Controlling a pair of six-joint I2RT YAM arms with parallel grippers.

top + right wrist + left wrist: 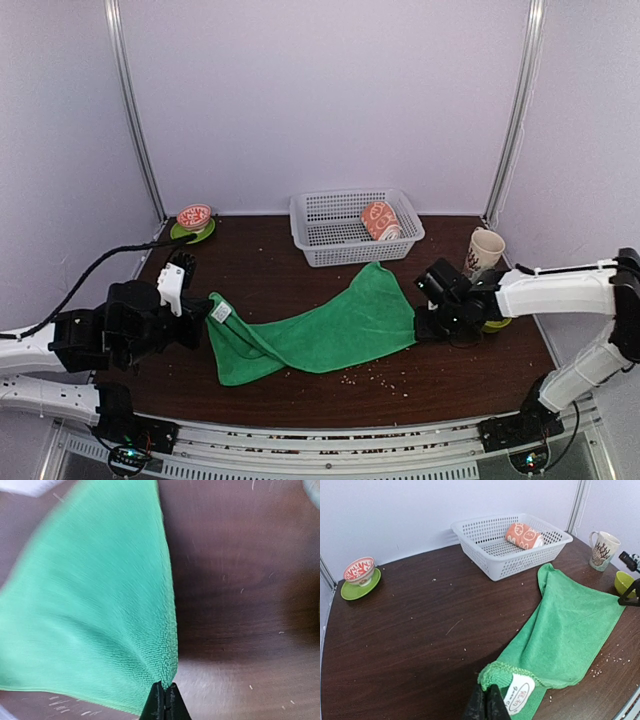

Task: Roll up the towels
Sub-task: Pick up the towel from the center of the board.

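- The green towel (320, 330) is laid diagonally across the middle of the table (280, 280). Its left end is doubled over on itself, and nothing is rolled yet.
- The left hand (485, 706) is pinched on the towel's left corner, just beside the white label (517, 695). That corner is bunched and raised well off the table.
- The right hand (165, 696) is pressed together on the hem at the opposite end. The cloth fans out from the pinch, and bare wood is seen beside it.
- Judged reason for the two-end grip: the cloth can be pulled taut and flattened, so a straight edge is available to start the roll. The doubled-over left end should be opened out first.
- The peach towel (522, 535) is already rolled and lies in the white basket (340, 252) at the back. That half of the task is judged done.
- The mug (603, 550) and the yellow-green bowl (623, 582) are close to the right arm and could be knocked if that end is swung outward.
- Crumbs (375, 378) are scattered near the front edge and could be caught in the roll.
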